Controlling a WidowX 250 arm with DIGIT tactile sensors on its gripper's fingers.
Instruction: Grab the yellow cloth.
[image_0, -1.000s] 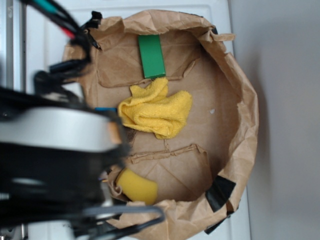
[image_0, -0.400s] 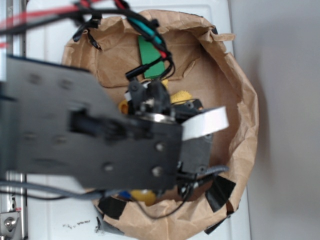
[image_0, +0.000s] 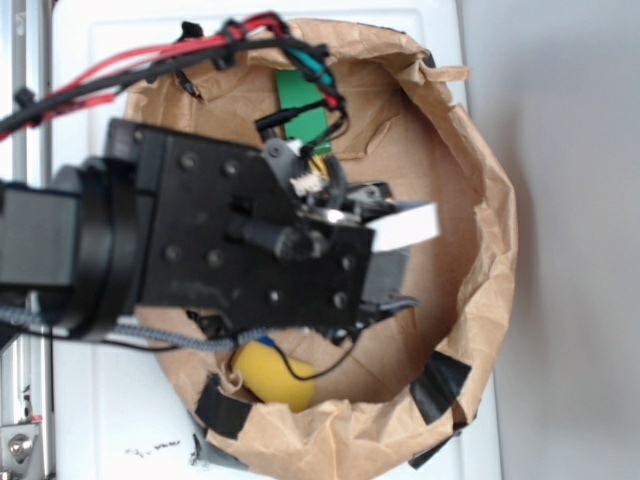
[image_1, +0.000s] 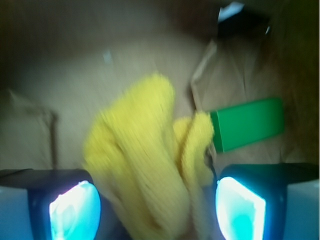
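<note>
The yellow cloth (image_1: 145, 160) is a crumpled terry towel lying on the brown paper floor; in the wrist view it fills the space between my two fingers. My gripper (image_1: 157, 210) is open, one glowing fingertip (image_1: 75, 210) left of the cloth and one right of it, not closed on it. In the exterior view the arm covers the cloth almost fully; only a small yellow bit (image_0: 318, 163) shows by the wrist. The gripper (image_0: 385, 240) hangs over the middle of the paper bag.
A green block (image_1: 247, 122) lies just beyond the cloth, also showing in the exterior view (image_0: 300, 105). A smooth yellow sponge (image_0: 272, 372) sits at the bag's near side. The crumpled brown paper bag wall (image_0: 490, 230) rings everything. Red and black cables (image_0: 150, 65) run from the arm.
The arm has swung in over the bag and come down over the cloth, hiding it from the exterior view. The cloth itself has not visibly moved.
</note>
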